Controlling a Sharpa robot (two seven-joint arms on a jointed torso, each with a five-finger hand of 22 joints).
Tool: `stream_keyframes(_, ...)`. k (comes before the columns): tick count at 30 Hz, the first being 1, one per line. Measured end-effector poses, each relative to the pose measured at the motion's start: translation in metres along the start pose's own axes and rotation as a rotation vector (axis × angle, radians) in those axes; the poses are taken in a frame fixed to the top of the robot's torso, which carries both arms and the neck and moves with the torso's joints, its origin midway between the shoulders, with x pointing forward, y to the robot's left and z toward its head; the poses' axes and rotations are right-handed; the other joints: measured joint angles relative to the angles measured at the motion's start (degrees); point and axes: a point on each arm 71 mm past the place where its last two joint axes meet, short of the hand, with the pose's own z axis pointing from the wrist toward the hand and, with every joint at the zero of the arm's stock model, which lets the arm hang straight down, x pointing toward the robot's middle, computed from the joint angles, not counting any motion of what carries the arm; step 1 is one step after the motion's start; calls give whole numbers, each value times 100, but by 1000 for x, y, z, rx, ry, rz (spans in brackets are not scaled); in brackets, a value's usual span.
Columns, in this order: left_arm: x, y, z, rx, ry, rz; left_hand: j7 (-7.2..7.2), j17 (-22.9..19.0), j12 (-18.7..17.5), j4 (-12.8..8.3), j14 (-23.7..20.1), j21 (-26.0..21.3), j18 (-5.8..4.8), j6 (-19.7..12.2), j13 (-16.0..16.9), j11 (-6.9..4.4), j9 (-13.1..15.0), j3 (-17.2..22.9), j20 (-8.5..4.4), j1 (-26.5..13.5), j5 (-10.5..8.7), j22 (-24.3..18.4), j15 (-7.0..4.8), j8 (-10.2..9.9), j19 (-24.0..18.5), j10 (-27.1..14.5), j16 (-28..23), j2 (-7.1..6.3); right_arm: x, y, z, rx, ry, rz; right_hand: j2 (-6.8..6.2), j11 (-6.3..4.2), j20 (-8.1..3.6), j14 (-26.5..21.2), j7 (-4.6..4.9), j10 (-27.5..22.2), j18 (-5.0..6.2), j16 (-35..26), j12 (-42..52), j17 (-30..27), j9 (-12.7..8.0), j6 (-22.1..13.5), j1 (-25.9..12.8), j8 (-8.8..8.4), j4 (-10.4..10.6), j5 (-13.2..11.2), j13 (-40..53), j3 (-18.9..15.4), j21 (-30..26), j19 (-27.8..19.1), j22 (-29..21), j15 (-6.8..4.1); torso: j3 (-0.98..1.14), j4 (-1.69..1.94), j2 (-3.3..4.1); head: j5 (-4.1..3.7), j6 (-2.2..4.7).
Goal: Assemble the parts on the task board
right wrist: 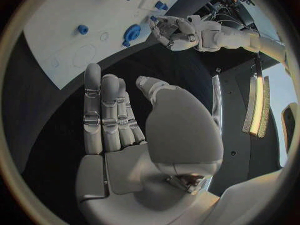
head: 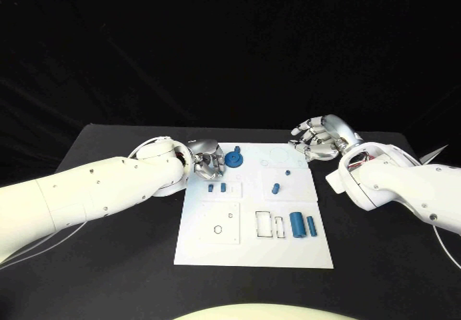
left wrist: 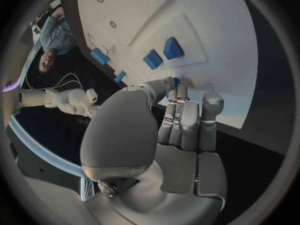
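Before you: a matte black surface (head: 115, 267) backed by black cloth.

Item: task board (head: 252, 250), a flat white rectangular plate at the middle of the surface, bearing raised white square panels and outlined cut-outs.

Contents you can check in the head view:
- round blue gear-like part (head: 234, 159), near the board's far left corner;
- two small blue blocks (head: 217, 188) on the left panel;
- two small blue pegs (head: 276, 188) on the right panel;
- two blue cylinders (head: 304, 223), lying side by side near the board's right edge, beside slot outlines.

Left hand (head: 204, 162): silver, jointed metal, at the board's far left edge just beside the gear-like part; fingers curled closed, most likely holding something small.

Right hand (head: 322, 137): beyond the board's far right corner, off the board, fingers loosely curled, apart and empty.
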Motion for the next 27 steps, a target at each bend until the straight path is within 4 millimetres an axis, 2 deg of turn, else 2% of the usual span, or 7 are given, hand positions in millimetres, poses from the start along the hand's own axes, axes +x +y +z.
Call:
stream_keyframes(7,1,0,1,5,1,5,-1,23,0,-32,0,0,0,1,1,-1,-11,1,0,15,0,1,0,0,0,1,0,-29,0,0,0,0,0,0,0,0,0,0,0,0,0,0,0,0,0,0,0,0,0,0,0,0,0,0,0,0,2,0,-3,-5,-11)
stream_keyframes(13,1,0,0,7,2,9,-54,189,36,-79,42,0,0,137,59,-60,13,-47,0,16,0,65,-42,-21,0,147,67,-30,0,0,0,1,0,0,0,0,0,0,0,0,0,0,0,-1,0,0,0,0,0,0,0,0,0,0,0,0,3,2,-7,-3,-25)
stream_keyframes(23,1,1,-1,9,2,9,-54,221,67,-94,83,0,0,129,92,-70,28,-63,0,25,-1,66,-42,-16,0,175,94,-21,-1,-1,0,2,-1,-1,0,0,0,0,0,0,0,0,-23,5,0,0,1,0,0,0,-9,0,0,0,-8,0,-4,6,-9,-12,-26)
stream_keyframes(27,2,1,-1,9,3,8,-33,199,69,-95,83,0,0,-39,125,-31,52,-61,0,24,0,62,-43,-166,0,108,94,-22,-1,-1,0,3,-1,-1,0,0,0,0,0,0,0,0,-23,5,-5,0,1,0,0,21,-9,0,0,0,-14,0,-7,6,-10,-13,-27)
